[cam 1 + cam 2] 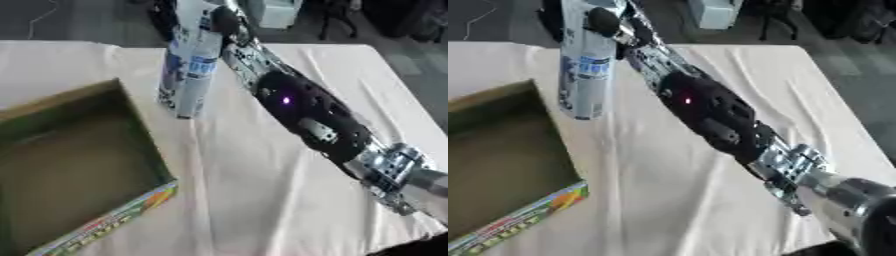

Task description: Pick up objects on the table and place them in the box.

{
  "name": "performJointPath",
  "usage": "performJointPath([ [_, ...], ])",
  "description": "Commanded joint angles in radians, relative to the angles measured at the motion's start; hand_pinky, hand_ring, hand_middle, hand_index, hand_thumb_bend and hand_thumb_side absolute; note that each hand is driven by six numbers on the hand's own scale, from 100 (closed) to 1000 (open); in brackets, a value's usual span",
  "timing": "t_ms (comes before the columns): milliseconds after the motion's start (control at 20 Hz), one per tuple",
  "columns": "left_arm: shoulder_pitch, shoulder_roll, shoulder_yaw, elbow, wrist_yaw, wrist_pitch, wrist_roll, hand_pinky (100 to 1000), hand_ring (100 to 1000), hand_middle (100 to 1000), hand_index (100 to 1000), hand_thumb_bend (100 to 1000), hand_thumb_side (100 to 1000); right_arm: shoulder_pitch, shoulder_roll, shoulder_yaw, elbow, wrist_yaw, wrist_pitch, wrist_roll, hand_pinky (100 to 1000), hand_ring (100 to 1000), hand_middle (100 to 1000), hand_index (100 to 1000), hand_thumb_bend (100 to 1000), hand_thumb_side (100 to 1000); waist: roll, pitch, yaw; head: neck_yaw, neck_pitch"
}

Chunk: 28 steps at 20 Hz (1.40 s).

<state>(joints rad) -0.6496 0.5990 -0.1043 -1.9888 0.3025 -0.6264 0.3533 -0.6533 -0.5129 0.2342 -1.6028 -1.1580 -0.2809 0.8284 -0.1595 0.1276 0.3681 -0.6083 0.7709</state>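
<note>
Right arm point(306, 112) reaches in from the lower right and runs diagonally up across the tabletop point(262, 190), which is covered in a pale, creased cloth. Right hand point(605, 22) sits at the top of the view, dark fingers point(223, 20) curled round the upper part of a tall white-and-blue can point(188, 70). So: fingers clamped on the can, as far as I can make out; the very top of the can and part of the hand run out of the picture.

Can hangs roughly upright, slightly tilted. Its lower end looks clear of the cloth, or barely above it; I cannot tell for sure whether it touches. It is just beside the far right corner of the box point(140, 125), not over the opening.

Box lies at the left, open, dark olive inside, with a bright printed strip along its near edge. The part of its inside that shows holds nothing; the left side of the box runs out of view.

Left hand: not seen in either view.

Progress, as I judge it: the pick looks made or nearly made, the place not yet done. What is left is to carry the can leftward over the box wall and let it down inside. No other loose object shows on the cloth, so this may be the only item, though the tabletop's near-left part is hidden by the box.
</note>
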Motion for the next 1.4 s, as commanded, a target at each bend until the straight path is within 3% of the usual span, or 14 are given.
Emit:
performJointPath([
  [50, -0.03, 0.005, 0.02, -0.011, 0.014, 0.009, 0.001, 777, 829, 837, 790, 168, 1000, -0.029, -0.017, 0.002, -0.031, -0.021, -0.043, 0.079, 100, 100, 100, 157, 575, 100, 0.007, -0.019, 0.008, -0.023, -0.001],
  [750, -0.088, -0.016, 0.043, -0.011, 0.051, 0.009, 0.009, 781, 822, 833, 792, 168, 1000, -0.037, -0.019, 0.024, -0.08, -0.096, 0.042, 0.079, 100, 100, 100, 162, 595, 100, 0.001, -0.035, 0.063, -0.008, -0.001],
  [1400, -0.169, -0.034, 0.065, -0.011, 0.078, 0.008, 0.01, 787, 812, 827, 796, 167, 1000, -0.04, -0.006, 0.043, -0.126, -0.173, 0.135, 0.079, 100, 100, 100, 170, 602, 100, -0.027, -0.055, 0.12, -0.007, -0.001],
])
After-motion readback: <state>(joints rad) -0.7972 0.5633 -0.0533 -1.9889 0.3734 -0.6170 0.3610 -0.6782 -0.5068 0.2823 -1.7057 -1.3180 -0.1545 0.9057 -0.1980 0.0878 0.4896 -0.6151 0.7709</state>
